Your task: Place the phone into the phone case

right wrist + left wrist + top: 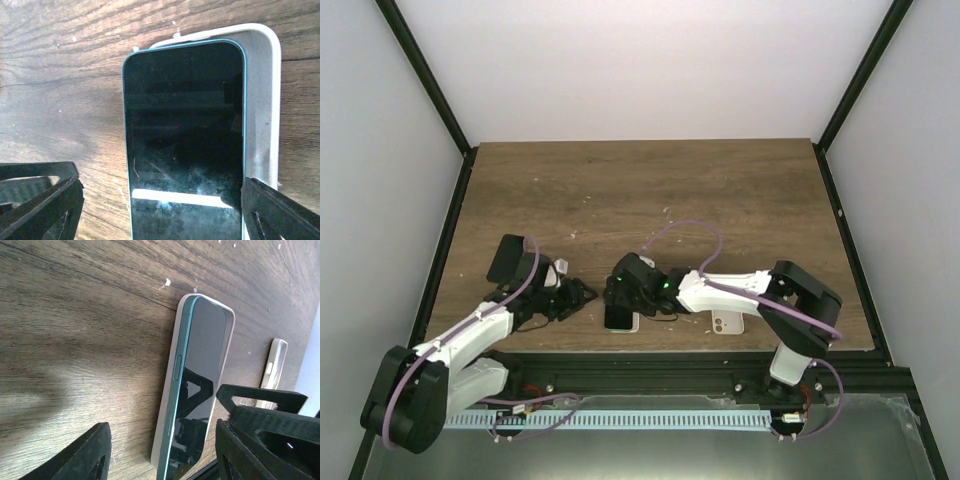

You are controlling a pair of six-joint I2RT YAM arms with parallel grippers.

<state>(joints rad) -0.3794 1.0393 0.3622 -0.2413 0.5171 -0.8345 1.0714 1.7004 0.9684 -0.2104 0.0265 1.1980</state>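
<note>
We find the phone (185,125) offset in its case (260,100), long axis pointing away from the right gripper (160,187); jaws wide, straddling, gripping nothing.

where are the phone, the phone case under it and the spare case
phone (185,135), right wrist view, middle of its dark screen
phone case (261,105), right wrist view, bare cream strip right of the phone
spare case (272,365), left wrist view, its long side edge

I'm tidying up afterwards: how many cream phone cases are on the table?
2. One case lies under the phone; the other case lies near the front edge, partly under the right arm. Others may be hidden.
</note>
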